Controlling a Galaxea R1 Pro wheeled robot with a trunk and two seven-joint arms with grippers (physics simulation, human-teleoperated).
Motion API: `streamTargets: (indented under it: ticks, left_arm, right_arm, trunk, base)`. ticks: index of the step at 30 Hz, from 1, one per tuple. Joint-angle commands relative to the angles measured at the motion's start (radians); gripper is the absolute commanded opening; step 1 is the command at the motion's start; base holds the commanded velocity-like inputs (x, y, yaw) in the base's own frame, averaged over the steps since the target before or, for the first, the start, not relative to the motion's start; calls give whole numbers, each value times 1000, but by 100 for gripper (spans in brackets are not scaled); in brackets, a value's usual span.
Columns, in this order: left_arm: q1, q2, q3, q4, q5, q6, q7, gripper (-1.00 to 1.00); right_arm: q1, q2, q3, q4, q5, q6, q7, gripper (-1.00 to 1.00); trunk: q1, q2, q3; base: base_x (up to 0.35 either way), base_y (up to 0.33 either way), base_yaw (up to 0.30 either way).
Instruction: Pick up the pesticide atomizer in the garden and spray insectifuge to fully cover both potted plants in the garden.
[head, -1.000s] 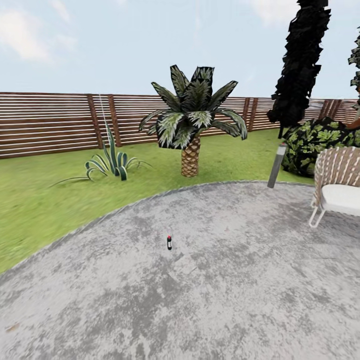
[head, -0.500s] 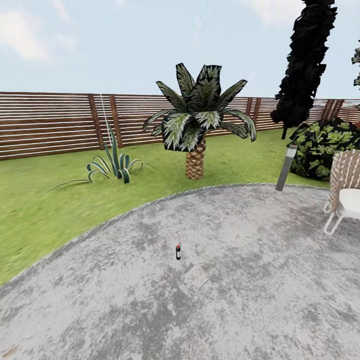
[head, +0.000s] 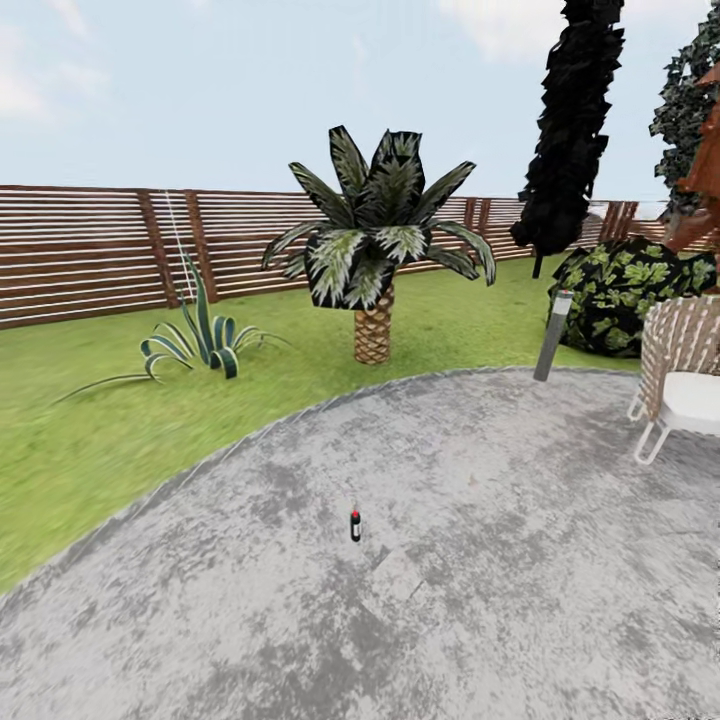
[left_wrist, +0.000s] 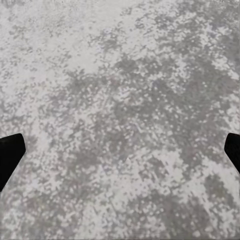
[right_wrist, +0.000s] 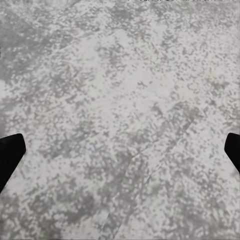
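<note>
head: atomizer (head: 355, 524) upright on patio (head: 500, 560), long axis vertical, bare paving all round; palm (head: 374, 250), post (head: 553, 335), chair (head: 680, 385) well beyond it | left wrist: left gripper (left_wrist: 120, 150) spread wide over paving | right wrist: right gripper (right_wrist: 120, 150) likewise wide apart

The pesticide atomizer (head: 355, 525), a small slim dark bottle with a red top and a pale label on its body, stands upright, alone on the mottled grey patio (head: 520, 560) of the garden, well short of the lawn (head: 120, 430).
</note>
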Motion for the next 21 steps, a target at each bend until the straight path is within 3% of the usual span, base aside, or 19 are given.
streamTargets:
  ticks: [1, 21]
  left_arm:
    - [0, 0, 0, 1, 1, -3, 1, 100]
    - [0, 0, 1, 0, 1, -3, 1, 100]
  right_arm:
    - [-1, 0, -1, 1, 0, -3, 0, 100]
    - [-1, 0, -1, 1, -1, -3, 0, 100]
  trunk:
    - [0, 0, 0]
    - [0, 0, 1]
  base:
    - [192, 287, -251]
    - [179, 294, -273]
